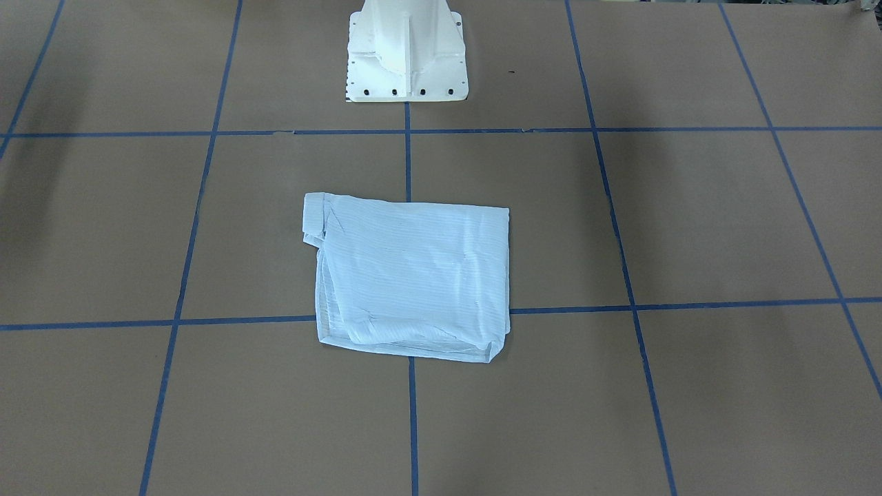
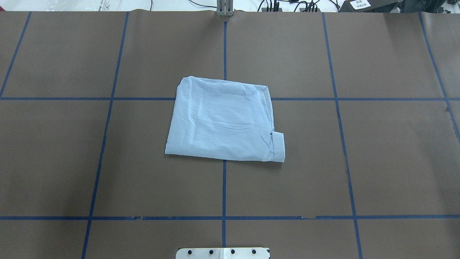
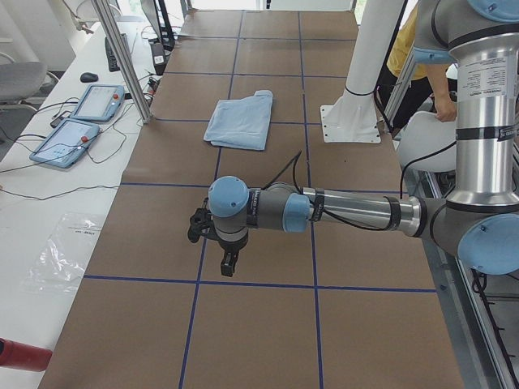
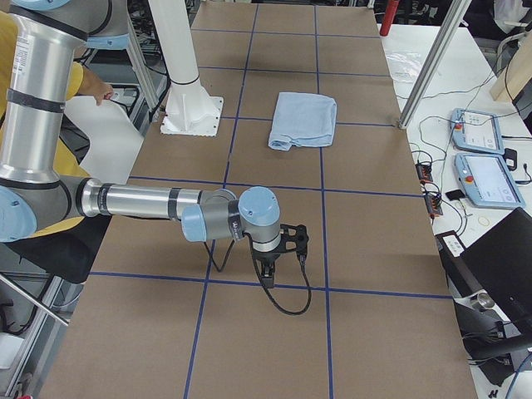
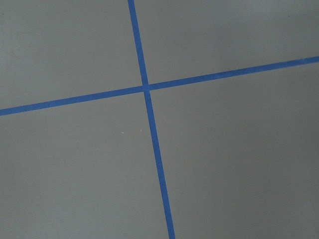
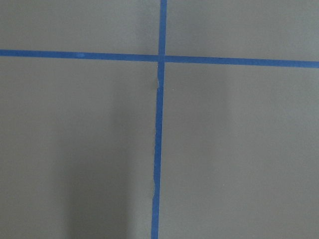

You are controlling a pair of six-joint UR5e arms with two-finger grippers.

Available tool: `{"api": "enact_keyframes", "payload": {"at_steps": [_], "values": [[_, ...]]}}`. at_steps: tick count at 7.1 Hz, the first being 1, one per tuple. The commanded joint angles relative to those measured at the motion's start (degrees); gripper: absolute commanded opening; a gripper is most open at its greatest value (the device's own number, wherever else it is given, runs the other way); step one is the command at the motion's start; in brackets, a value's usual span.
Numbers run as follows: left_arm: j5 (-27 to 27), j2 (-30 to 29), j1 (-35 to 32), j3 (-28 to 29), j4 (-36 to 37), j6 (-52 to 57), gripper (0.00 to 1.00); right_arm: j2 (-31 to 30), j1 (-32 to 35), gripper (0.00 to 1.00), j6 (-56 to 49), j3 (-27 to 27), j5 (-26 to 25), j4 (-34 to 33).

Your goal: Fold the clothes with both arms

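Shirt (image 2: 224, 124): folded into 1 compact rectangle at the centre of the table (image 2: 395, 162), a cuff poking out on its right.
Left gripper (image 3: 229, 263): over bare table far left; spread or pressed together, cannot tell.
Right gripper (image 4: 268, 270): far right, likewise cannot tell.
Why: probably parked clear of a finished fold.

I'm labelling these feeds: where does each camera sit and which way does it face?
Front-facing: across the table, facing the robot, down on the shirt; white pedestal shows.
Overhead: behind the robot, looking forward at the shirt; pedestal edge only.
Exterior left: table's left end; left arm near, left gripper pointing down.
Exterior right: opposite end; right arm, right gripper.
Left wrist: down on tape cross; no body.
Right wrist: another tape cross; no body.
Shared: both side views show shirt and pedestal.
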Motion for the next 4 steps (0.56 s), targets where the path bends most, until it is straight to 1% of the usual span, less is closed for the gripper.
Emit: {"api": "enact_keyframes", "payload": {"at_steps": [1, 2, 4], "values": [[0.00, -0.04, 0.00, 0.33, 0.03, 0.00, 1.00, -0.04, 0.06, 1.00, -4.24, 2.78, -0.06, -6.97], [0.00, -0.13, 0.00, 0.34, -0.06, 0.00, 1.00, -0.39, 0.24, 1.00, -4.42, 3.41, -0.41, -8.77], [0.00, -0.13, 0.00, 0.34, 0.03, 0.00, 1.00, -0.57, 0.33, 1.00, -4.43, 3.51, -0.23, -8.52]]}}
